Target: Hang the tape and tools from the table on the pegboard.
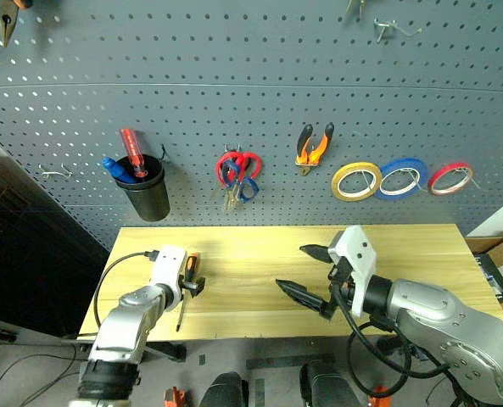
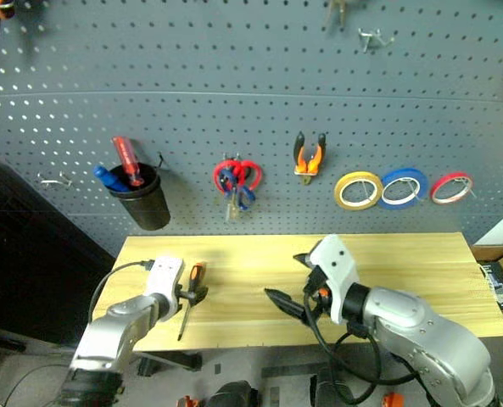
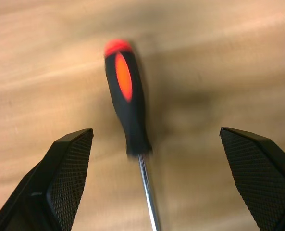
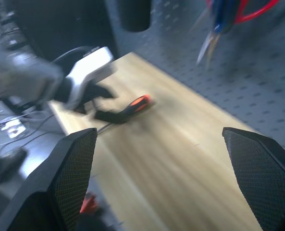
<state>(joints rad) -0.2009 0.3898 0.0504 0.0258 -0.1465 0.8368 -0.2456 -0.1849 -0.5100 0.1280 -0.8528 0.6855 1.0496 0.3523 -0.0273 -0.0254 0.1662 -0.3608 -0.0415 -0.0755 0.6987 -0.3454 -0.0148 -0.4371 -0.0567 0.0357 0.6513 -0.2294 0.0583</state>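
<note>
A slim screwdriver (image 3: 125,106) with an orange-and-black handle lies on the pale wood table (image 1: 259,254) near its left front edge. My left gripper (image 1: 192,285) hovers well above it, open, its fingers (image 3: 65,178) not touching it. My right gripper (image 1: 290,266) is open and empty above the table's middle, pointing left. On the pegboard (image 1: 251,102) hang the yellow tape (image 1: 356,181), the orange-and-black pliers (image 1: 314,146) and the blue-looped scissors (image 1: 244,188).
Red-looped scissors (image 1: 238,163) share the hook with the blue ones. Blue tape (image 1: 402,177) and red tape (image 1: 450,178) hang right of the yellow ring. A black cup (image 1: 148,195) on the board holds a red screwdriver (image 1: 133,153). Boxes (image 1: 501,263) stand past the table's right end.
</note>
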